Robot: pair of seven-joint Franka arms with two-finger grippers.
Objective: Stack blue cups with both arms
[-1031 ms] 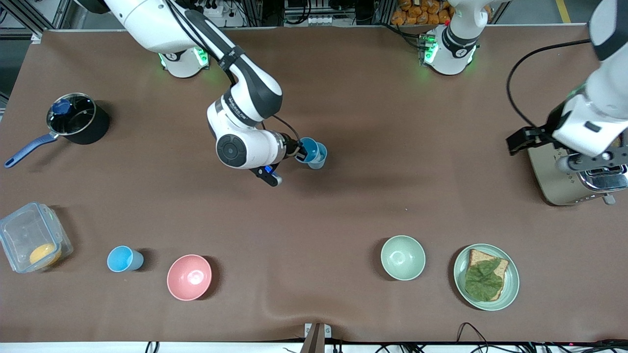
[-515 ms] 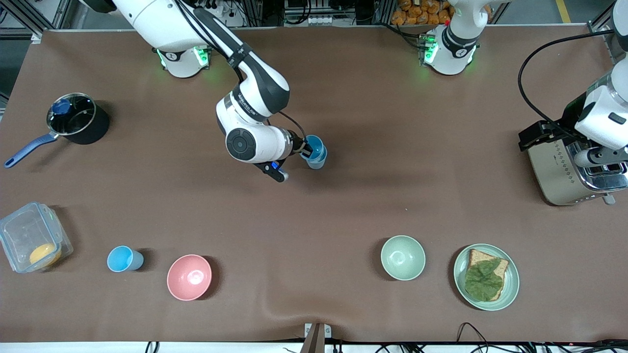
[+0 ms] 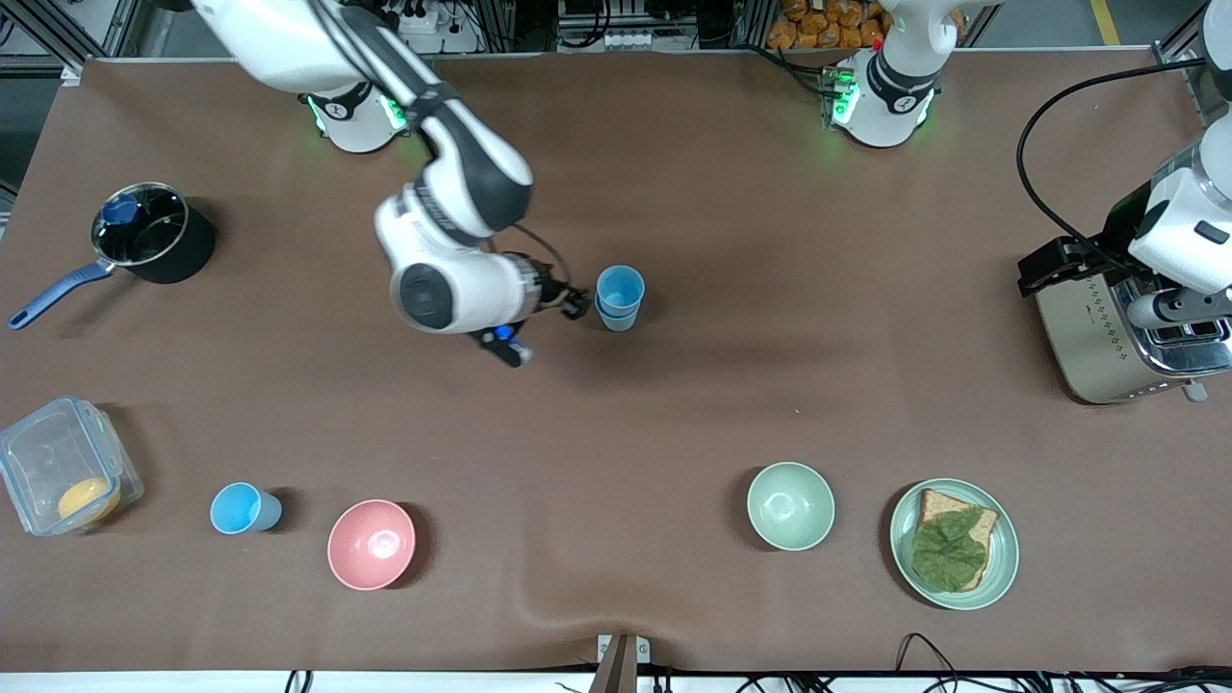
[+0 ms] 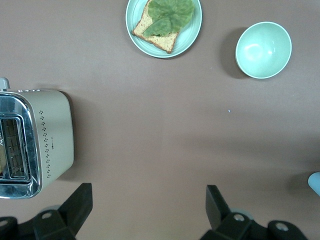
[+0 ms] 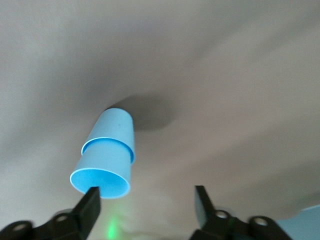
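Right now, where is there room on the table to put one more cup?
The big bare patch lies between the stacked cups and the green bowl, stretching toward the toaster. It is crowded along the edge nearest the front camera: box, single blue cup, pink bowl, sandwich plate.

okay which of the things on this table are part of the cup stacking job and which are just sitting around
Part of the job:
- stacked blue cups, one nested in the other
- single blue cup beside the pink bowl
- right pincer, open beside the stack
- left pincer, open, waiting above the toaster

Just lying about:
- green bowl
- plate of toast
- saucepan
- plastic container
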